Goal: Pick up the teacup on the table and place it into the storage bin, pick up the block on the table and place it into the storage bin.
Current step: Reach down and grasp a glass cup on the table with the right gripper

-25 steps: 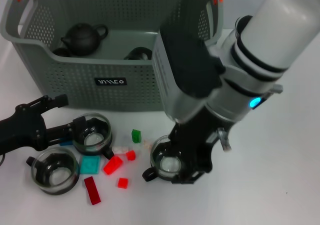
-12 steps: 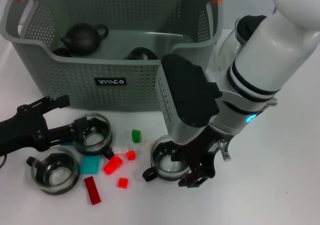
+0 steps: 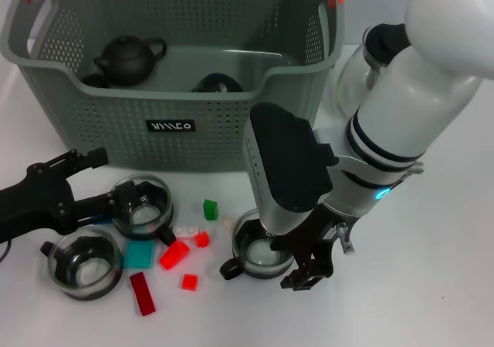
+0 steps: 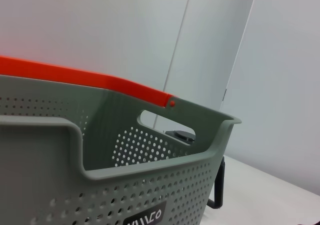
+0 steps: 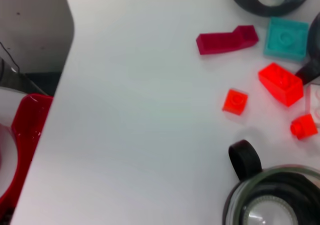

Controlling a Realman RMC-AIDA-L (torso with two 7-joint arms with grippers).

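1. Facing the storage bin (image 3: 177,123), the biggest thing here: it stands at the back of the worktop (image 3: 432,285), a dark teapot (image 3: 127,58) already inside, and a glass coffee pot (image 3: 363,69) just beside its right end.
2. My right gripper (image 3: 297,258) is down at the glass teacup (image 3: 258,248) in front of the bin; the cup sits just to the left of my fingers, touching or nearly so, its black handle (image 5: 245,157) sticking out toward the front-left. These fingers are partly open, not clamped.
3. My left gripper (image 3: 104,181) is held well above the table on the left with its fingers spread apart, over a second teacup (image 3: 143,206); a third teacup (image 3: 85,264) sits just in front of it.
4. The right arm looks nearer to the bin's open middle, so I judge the lift goes up and back over the front wall.
5. Blocks lie loose between the cups: a teal block (image 3: 140,253), red blocks (image 3: 174,254), a green block (image 3: 210,209). None is held.
6. The worktop is white and plain, with free room to the right.
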